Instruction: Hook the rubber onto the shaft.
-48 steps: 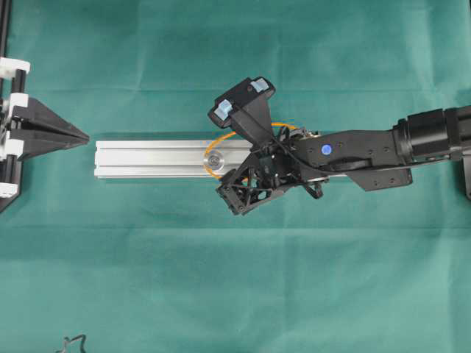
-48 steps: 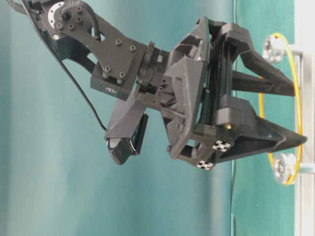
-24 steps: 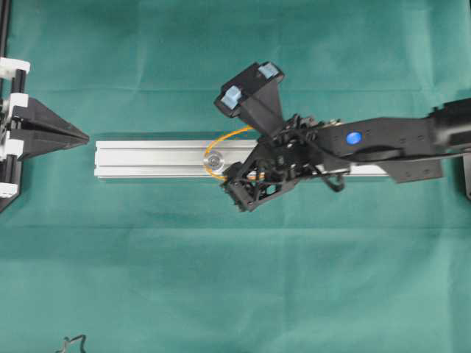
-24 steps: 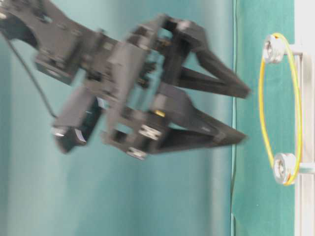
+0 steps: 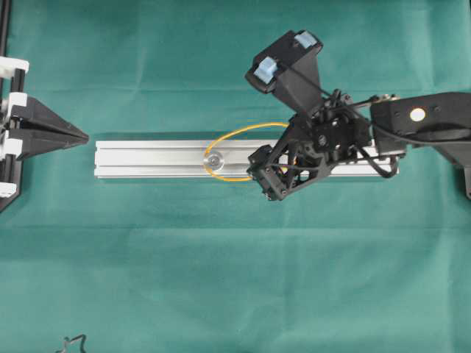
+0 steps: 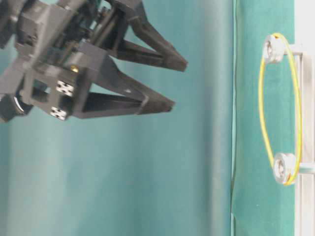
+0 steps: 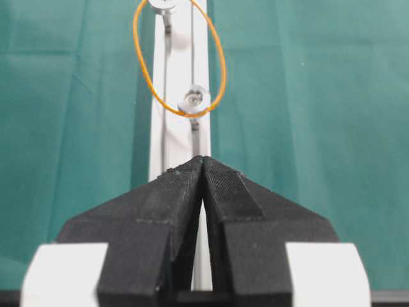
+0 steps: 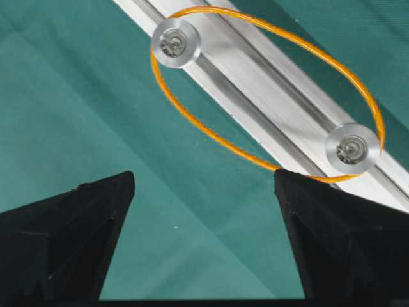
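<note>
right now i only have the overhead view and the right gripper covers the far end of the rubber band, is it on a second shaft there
Observer: Yes. The right wrist view shows the orange rubber band looped around both shafts, the near one and the far one.
Operator: is the gripper touching the band
Observer: No. In the table-level view the right gripper is open, empty and well clear of the band.

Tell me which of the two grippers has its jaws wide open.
The right gripper, raised clear of the rail and the rubber band. Its two fingers stand far apart and empty, whereas the left gripper has its fingertips pressed together.
</note>
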Controlling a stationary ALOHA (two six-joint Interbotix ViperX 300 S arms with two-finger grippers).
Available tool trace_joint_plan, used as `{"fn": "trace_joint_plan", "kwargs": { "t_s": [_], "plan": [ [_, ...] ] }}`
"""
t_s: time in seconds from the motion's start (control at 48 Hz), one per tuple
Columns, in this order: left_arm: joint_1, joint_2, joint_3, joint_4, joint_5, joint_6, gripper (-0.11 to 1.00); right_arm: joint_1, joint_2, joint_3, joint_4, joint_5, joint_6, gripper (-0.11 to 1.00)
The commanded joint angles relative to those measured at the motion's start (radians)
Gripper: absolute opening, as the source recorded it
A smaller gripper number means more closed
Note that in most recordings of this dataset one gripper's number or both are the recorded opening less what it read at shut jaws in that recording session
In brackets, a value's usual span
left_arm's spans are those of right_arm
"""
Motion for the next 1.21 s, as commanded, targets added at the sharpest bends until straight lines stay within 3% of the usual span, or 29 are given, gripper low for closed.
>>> {"fn": "trace_joint_plan", "kwargs": {
  "t_s": [0.0,0.521,0.688,1.189],
  "plan": [
    [-0.003,0.006,-0.034,0.003,-0.006,0.002,0.00,0.002,-0.034,-0.017,-0.002,0.005,-0.002,0.94],
    [-0.003,0.009,-0.034,0.002,-0.006,0.000,0.00,0.002,-0.034,-0.017,-0.003,0.006,-0.028,0.94],
    [-0.003,0.009,-0.034,0.002,-0.006,0.002,0.00,0.005,-0.035,-0.018,-0.003,0.006,-0.144,0.94],
    [-0.003,0.011,-0.034,0.002,-0.006,0.000,0.00,0.005,-0.035,-0.018,-0.003,0.028,-0.584,0.94]
  ]
}}
